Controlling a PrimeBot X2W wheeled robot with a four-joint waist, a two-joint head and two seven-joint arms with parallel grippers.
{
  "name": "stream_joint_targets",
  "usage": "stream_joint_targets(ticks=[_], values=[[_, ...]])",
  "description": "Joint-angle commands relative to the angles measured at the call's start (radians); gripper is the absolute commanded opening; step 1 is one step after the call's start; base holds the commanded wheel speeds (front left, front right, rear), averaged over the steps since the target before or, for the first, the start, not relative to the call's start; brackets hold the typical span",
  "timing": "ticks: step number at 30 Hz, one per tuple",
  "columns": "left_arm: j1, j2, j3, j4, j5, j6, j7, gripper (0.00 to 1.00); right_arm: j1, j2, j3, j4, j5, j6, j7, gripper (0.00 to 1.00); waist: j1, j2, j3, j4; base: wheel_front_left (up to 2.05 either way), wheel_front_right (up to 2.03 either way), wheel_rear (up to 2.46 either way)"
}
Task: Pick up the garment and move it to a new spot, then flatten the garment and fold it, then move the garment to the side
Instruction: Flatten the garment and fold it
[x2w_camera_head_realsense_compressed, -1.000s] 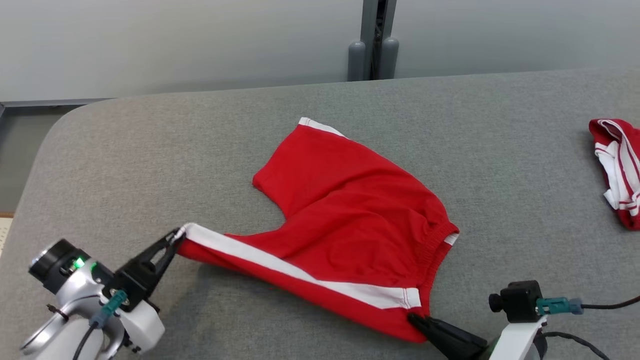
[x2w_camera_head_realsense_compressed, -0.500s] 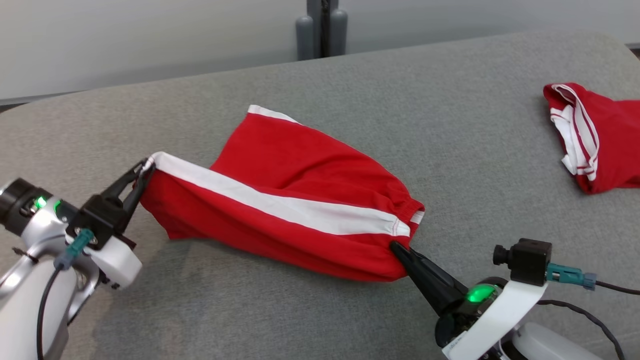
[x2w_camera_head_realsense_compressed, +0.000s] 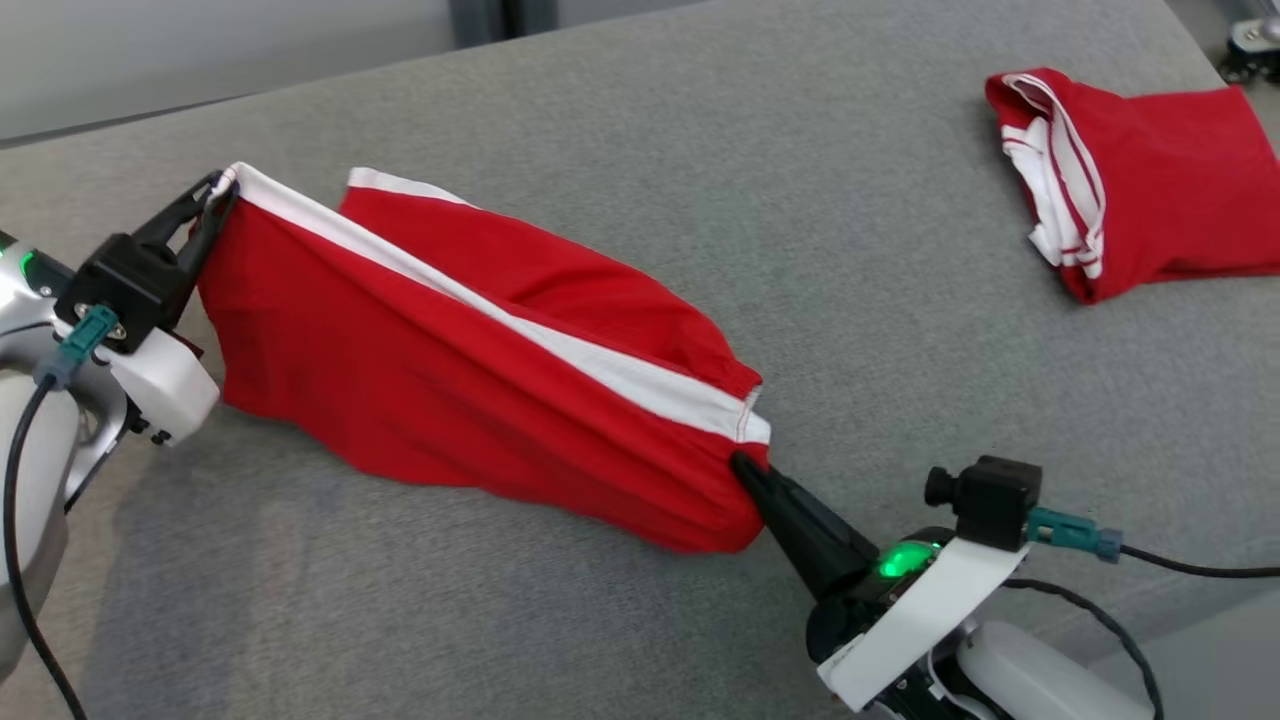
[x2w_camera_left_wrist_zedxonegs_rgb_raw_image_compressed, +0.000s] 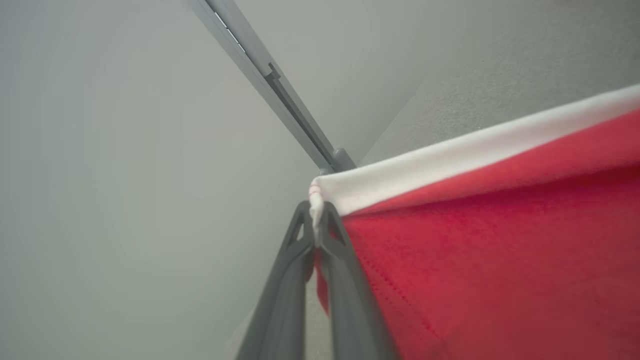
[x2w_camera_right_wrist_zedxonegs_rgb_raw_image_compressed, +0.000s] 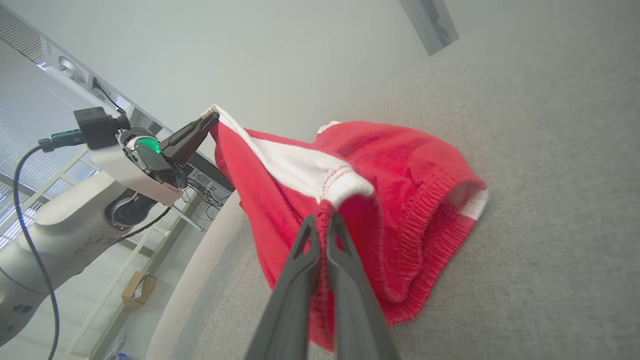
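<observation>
Left gripper (x2w_camera_head_realsense_compressed: 222, 187) and right gripper (x2w_camera_head_realsense_compressed: 745, 466) are both pinched shut on the red shorts (x2w_camera_head_realsense_compressed: 450, 380). The striped edge now hangs lifted off the table (x2w_camera_head_realsense_compressed: 700, 150); a second ago it was already held up. The fold over the far leg looks underway.

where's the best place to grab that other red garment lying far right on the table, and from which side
Probably the white-striped end of the other red garment, approached low from the middle of the table. Its layers stack up there into a raised edge to pinch; the rest lies flat. The right gripper is nearer but is shut on the red shorts.
</observation>
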Motion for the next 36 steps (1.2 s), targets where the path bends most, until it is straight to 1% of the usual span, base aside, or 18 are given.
stream_joint_targets(ticks=[1,7,11,16,24,28,36], values=[[-0.027,0.014,-0.016,0.016,-0.014,0.000,-0.002,0.00,-0.019,0.003,0.004,0.010,-0.011,0.000,0.000,0.00,0.0000,-0.0001,0.027,-0.033,0.00,0.00,0.00],[-0.150,0.052,-0.176,0.081,-0.082,0.000,0.004,0.00,-0.059,0.062,0.008,0.052,-0.026,0.000,0.000,0.00,0.0000,-0.0001,0.059,-0.100,0.00,0.00,0.00],[-0.225,0.082,-0.293,0.109,-0.136,0.000,0.026,0.00,-0.071,0.106,-0.028,0.066,-0.027,0.000,0.000,0.00,0.0000,-0.0001,0.076,-0.136,0.00,0.00,0.00],[-0.310,0.110,-0.404,0.147,-0.204,0.000,0.054,0.00,-0.077,0.144,-0.063,0.089,-0.046,0.000,-0.001,0.00,0.0000,-0.0001,0.097,-0.165,0.00,0.00,0.00],[-0.403,0.124,-0.516,0.222,-0.269,0.000,0.079,0.00,-0.087,0.181,-0.094,0.122,-0.074,0.000,-0.001,0.00,0.0000,-0.0001,0.132,-0.190,0.00,0.00,0.00],[-0.429,0.122,-0.546,0.251,-0.286,0.000,0.090,0.00,-0.092,0.194,-0.099,0.126,-0.080,0.000,-0.001,0.00,0.0000,-0.0001,0.146,-0.193,0.00,0.00,0.00],[-0.472,0.096,-0.605,0.322,-0.325,0.000,0.097,0.00,-0.120,0.220,-0.096,0.154,-0.083,0.000,-0.001,0.00,0.0000,-0.0001,0.173,-0.191,0.00,0.00,0.00]])
